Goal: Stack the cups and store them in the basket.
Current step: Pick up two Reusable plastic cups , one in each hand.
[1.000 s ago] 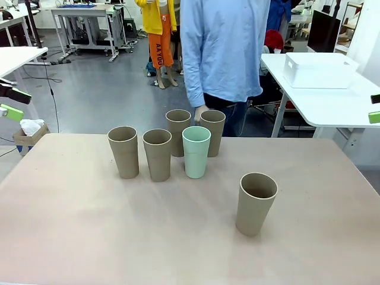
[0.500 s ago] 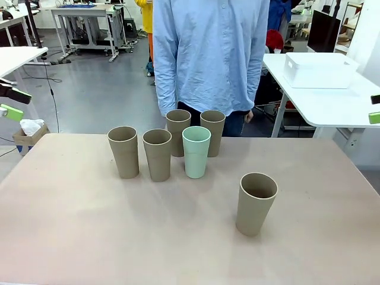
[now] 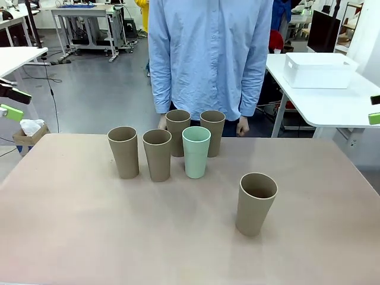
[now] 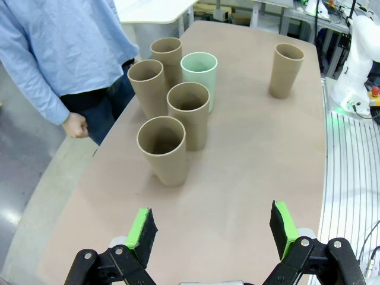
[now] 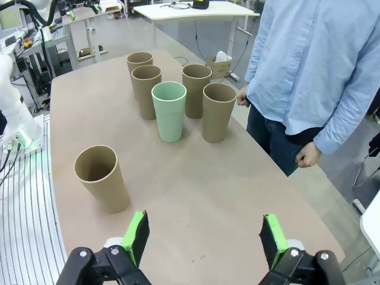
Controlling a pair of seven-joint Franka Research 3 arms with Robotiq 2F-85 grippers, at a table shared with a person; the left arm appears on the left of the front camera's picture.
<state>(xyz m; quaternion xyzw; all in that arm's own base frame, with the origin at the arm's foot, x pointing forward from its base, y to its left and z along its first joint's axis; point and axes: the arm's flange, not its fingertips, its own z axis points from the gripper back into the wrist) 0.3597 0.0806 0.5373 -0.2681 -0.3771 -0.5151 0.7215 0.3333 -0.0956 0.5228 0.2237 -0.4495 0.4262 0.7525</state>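
Five cups cluster near the table's far edge: tan cups [image 3: 123, 151], [image 3: 157, 154], [image 3: 178, 132], [image 3: 212, 132] and a mint green cup [image 3: 196, 151]. A sixth tan cup [image 3: 256, 203] stands alone, nearer and to the right. All are upright and apart. The white basket [image 3: 320, 77] sits on a side table at the back right. My left gripper [image 3: 15, 103] hangs open off the table's left side, and in its wrist view the left gripper [image 4: 212, 231] looks down on the cluster [image 4: 163, 148]. At the right edge my right gripper [image 3: 375, 108] is open; in its own view the right gripper [image 5: 205, 237] holds nothing, near the lone cup [image 5: 102, 178].
A person in a light blue shirt [image 3: 208, 53] stands at the far edge right behind the cluster, both hands [image 3: 242, 126] hanging down. The white side table [image 3: 332, 104] is off to the right. Bare tabletop [image 3: 119, 237] spreads in front of the cups.
The person has stepped left to stand squarely behind the cups, with hands now at the sides. Neither arm and no cup has moved.
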